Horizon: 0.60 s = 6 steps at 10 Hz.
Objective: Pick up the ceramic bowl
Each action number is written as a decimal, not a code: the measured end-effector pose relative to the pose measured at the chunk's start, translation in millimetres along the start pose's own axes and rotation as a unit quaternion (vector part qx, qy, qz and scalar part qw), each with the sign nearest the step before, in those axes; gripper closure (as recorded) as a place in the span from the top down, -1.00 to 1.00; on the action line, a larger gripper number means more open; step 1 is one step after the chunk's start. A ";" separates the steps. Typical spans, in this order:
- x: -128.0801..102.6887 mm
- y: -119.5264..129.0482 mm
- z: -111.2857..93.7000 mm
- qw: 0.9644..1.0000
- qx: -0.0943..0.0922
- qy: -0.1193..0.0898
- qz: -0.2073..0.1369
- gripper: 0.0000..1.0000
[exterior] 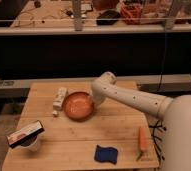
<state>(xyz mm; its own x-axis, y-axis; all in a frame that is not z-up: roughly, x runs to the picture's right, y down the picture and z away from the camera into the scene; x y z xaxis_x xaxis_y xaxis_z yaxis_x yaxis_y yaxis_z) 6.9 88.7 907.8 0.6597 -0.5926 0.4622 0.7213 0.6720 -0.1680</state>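
The ceramic bowl, round, shallow and orange, rests on the wooden table left of centre. My white arm reaches in from the lower right and bends down to the bowl's right rim. The gripper sits at that rim, mostly hidden behind the arm's wrist. The bowl stands flat on the table.
A white bottle lies just left of the bowl. A white cup with a flat packet across its top stands at the front left. A blue sponge and an orange carrot lie at the front right. A cluttered bench runs behind.
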 end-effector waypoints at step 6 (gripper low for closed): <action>2.4 -16.8 7.9 1.000 0.004 0.007 -0.007 -0.84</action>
<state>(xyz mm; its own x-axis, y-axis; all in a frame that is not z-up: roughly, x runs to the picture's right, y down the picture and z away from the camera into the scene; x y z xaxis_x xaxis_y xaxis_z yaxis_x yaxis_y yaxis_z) -5.3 79.5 918.6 0.6521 -0.6086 0.4521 0.7293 0.6666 -0.1545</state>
